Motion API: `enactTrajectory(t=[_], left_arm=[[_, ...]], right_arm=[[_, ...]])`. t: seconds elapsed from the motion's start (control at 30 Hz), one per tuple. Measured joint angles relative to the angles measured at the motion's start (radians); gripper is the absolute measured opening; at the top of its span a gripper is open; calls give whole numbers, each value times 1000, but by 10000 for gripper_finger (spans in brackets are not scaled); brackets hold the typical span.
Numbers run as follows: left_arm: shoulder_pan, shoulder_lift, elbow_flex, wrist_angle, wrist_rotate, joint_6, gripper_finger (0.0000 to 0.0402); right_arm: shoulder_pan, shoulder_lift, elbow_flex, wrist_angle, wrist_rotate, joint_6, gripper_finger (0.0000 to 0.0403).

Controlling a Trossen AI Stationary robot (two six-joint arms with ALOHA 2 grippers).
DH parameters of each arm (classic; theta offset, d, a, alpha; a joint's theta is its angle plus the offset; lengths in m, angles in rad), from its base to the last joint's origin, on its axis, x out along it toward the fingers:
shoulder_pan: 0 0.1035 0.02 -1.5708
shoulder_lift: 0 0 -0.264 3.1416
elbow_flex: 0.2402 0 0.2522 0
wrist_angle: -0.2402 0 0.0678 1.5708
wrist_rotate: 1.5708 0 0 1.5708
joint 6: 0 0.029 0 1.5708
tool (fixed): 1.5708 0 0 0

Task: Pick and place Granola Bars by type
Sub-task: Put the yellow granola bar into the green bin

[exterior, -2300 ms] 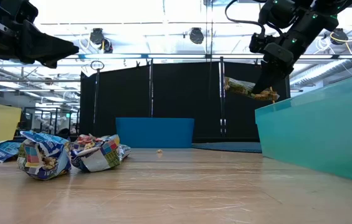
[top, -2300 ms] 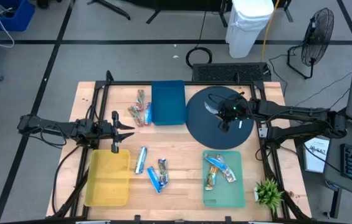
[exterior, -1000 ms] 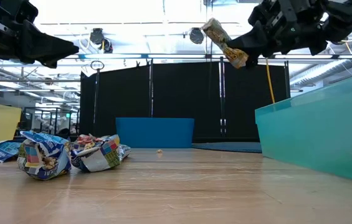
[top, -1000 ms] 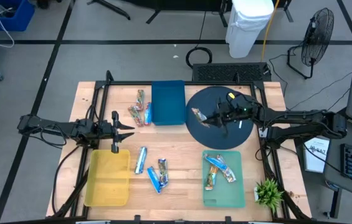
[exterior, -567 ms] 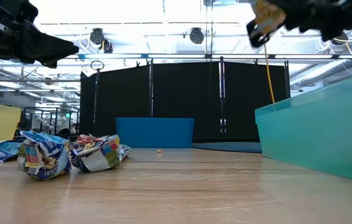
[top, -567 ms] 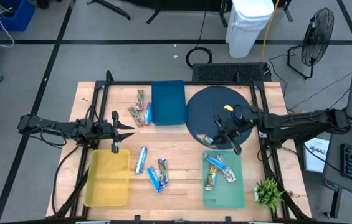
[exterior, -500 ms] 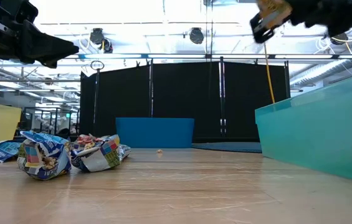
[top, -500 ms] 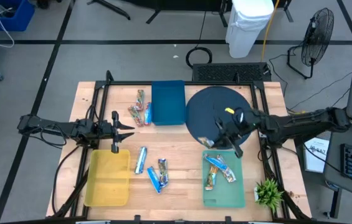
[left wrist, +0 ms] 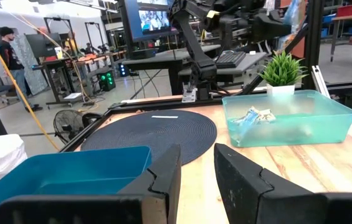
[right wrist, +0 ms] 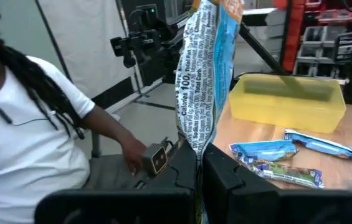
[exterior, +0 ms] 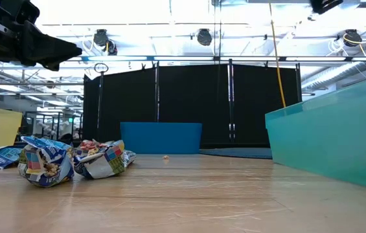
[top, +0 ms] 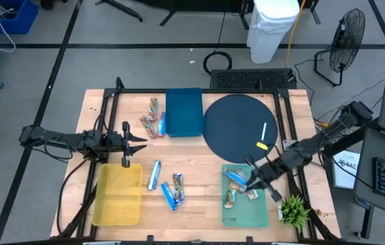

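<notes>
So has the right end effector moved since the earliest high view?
Yes. The right end effector, shut on a granola bar, went from above the round mat to the green tray.

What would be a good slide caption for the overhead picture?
Right gripper holds a granola bar over the green tray; left gripper waits above the table.

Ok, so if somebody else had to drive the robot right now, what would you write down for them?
Right gripper: shut on a blue-and-white wrapped granola bar, held above the flat green plastic tray.
Left gripper: open, empty, waiting by the far edge of the flat yellow plastic tray.
Done: a few bars lie in the green tray.
Left: release the held bar, then sort the cluster of bars beside the blue tray and the blue-wrapped ones mid-table. Nothing shows in the yellow tray.
</notes>
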Motion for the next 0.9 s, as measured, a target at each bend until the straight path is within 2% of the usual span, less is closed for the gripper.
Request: enactTrajectory(t=[0.2,0.47,0.67,0.77,0.9], left_arm=[[0,0,0,0,0,0,102],[0,0,0,0,0,0,102],[0,0,0,0,0,0,102],[0,0,0,0,0,0,102],[0,0,0,0,0,0,102]], right_arm=[[99,0,0,1,147,-17,0],[106,0,0,-36,196,21,0],[103,4,22,-214,271,175,0],[105,17,26,-242,309,244,0],[118,51,27,-260,310,356,0]])
